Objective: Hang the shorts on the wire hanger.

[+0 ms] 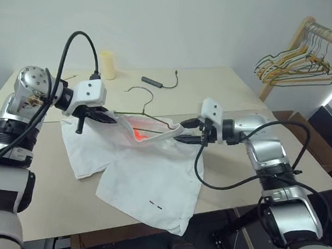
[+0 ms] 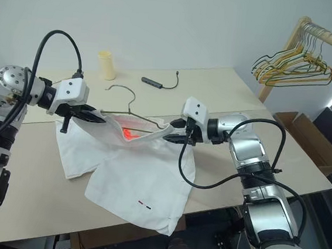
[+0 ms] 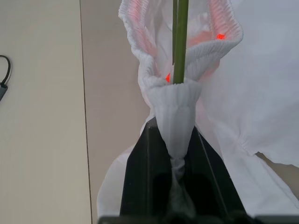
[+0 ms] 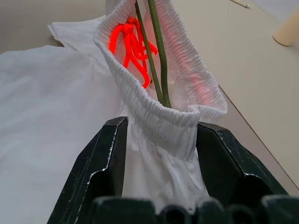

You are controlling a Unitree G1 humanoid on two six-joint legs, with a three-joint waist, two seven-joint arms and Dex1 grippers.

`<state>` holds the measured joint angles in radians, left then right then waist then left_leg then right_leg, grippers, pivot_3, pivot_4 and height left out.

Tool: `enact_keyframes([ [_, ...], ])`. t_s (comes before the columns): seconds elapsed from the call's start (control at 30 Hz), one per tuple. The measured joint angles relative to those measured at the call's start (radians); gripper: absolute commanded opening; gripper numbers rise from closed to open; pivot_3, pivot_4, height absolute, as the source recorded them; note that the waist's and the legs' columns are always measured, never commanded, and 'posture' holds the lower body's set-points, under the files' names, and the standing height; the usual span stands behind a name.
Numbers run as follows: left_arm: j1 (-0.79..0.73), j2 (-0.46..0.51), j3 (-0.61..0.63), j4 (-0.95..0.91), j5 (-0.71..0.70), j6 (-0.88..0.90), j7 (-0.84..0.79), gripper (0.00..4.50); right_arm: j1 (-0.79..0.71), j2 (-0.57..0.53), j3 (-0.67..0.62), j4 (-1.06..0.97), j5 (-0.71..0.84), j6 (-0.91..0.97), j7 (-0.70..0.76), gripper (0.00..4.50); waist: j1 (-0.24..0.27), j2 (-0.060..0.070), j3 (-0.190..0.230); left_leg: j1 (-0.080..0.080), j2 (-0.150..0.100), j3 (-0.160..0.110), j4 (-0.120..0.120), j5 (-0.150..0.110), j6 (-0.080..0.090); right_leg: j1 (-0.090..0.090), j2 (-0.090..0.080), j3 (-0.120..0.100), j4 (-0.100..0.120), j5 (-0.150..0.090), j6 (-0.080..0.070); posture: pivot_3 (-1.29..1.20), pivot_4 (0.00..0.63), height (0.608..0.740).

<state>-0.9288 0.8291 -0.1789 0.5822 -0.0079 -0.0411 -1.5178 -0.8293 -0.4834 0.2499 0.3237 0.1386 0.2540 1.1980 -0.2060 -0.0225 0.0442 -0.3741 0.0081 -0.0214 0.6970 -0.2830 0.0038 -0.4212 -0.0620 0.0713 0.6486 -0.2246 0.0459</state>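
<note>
Shorts: the white shorts (image 1: 143,175) hang with the gathered waistband between the two hands, legs draped on the tabletop (image 1: 228,89) with one hem past its near edge; two small dashes, red and dark, sit near that hem.
Wire hanger: the thin dark wire hanger (image 1: 141,101) runs through the open waistband, its ends tucked in at both corners, its hook curling up above the fabric, toward the far side of the tabletop.
Left hand: the left hand (image 1: 105,117) has its fingers pressed together on a bunched corner of the waistband, the hanger wire rising from the fold.
Right hand: the right hand (image 1: 184,132) has its fingers part open around the opposite waistband corner, not yet closed on the thick gathered cloth between them.
Inside the waistband: an orange-red drawstring (image 4: 131,44) lies knotted beside the wire.
Around: a pale yellow cup (image 1: 107,64) and a small dark device with a cable (image 1: 158,82) sit on the far side of the tabletop, well apart from the shorts.
Rack: a wooden rail (image 1: 330,37) to the right carries a bunch of coloured hangers (image 1: 295,66).
</note>
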Motion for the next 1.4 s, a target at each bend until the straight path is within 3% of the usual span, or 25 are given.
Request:
enact_keyframes([
  [0.23, 0.000, -0.014, 0.001, 0.000, -0.022, -0.001, -0.007, 0.00, -0.017, 0.040, 0.015, 0.022, -0.033, 0.004, -0.035, 2.60, -0.004, 0.000, 0.000, 0.000, 0.000, 0.000, 0.000, 0.000, 0.000, 0.000, 0.000, 0.000, 0.000, 0.000, 0.000, -0.14, 0.000, 0.740],
  [0.33, 0.000, -0.014, 0.001, 0.000, -0.025, -0.001, -0.008, 0.00, -0.029, 0.041, 0.015, 0.026, -0.040, 0.013, -0.043, 2.06, -0.002, 0.000, 0.000, 0.000, 0.000, 0.000, 0.000, 0.000, 0.000, 0.000, 0.000, 0.000, 0.000, 0.000, 0.000, -0.13, 0.000, 0.740],
  [0.53, 0.000, -0.013, 0.001, 0.000, -0.028, -0.005, -0.007, 0.00, -0.030, 0.042, 0.022, 0.031, -0.039, 0.033, -0.020, 0.13, -0.002, 0.000, 0.000, 0.000, 0.000, 0.000, 0.000, 0.000, 0.000, 0.000, 0.000, 0.000, 0.000, 0.000, 0.000, -0.13, 0.000, 0.740],
  [0.73, 0.000, -0.015, 0.001, 0.002, -0.027, -0.014, 0.002, 0.00, -0.030, 0.041, 0.024, 0.025, -0.044, 0.036, -0.016, 0.11, -0.003, 0.000, 0.000, 0.000, 0.000, 0.000, 0.000, 0.000, 0.000, 0.000, 0.000, 0.000, 0.000, 0.000, 0.000, -0.14, 0.000, 0.740],
  [1.0, -0.002, -0.039, 0.007, 0.085, -0.029, -0.092, 0.048, 2.51, -0.020, 0.033, 0.032, -0.018, -0.057, 0.052, -0.037, 0.11, -0.003, 0.000, 0.000, 0.000, 0.000, 0.000, 0.000, 0.000, 0.000, 0.000, -0.001, 0.000, 0.000, 0.000, 0.000, -0.16, 0.000, 0.740],
  [1.2, -0.004, -0.014, 0.041, 0.177, -0.015, -0.139, 0.132, 4.35, 0.017, -0.042, -0.012, -0.118, -0.046, 0.131, -0.063, 0.11, -0.003, 0.000, 0.000, -0.001, 0.000, 0.000, 0.000, 0.000, 0.000, -0.001, -0.001, -0.001, 0.000, 0.000, 0.000, -0.18, 0.000, 0.740],
  [1.4, -0.022, -0.053, 0.155, 0.235, -0.073, -0.140, 0.254, 4.50, 0.072, -0.141, -0.075, -0.265, -0.013, 0.320, -0.103, 0.11, 0.000, 0.000, 0.000, -0.003, -0.002, -0.001, 0.001, 0.000, 0.000, -0.001, -0.004, -0.003, -0.001, 0.000, 0.000, -0.23, 0.000, 0.740],
])
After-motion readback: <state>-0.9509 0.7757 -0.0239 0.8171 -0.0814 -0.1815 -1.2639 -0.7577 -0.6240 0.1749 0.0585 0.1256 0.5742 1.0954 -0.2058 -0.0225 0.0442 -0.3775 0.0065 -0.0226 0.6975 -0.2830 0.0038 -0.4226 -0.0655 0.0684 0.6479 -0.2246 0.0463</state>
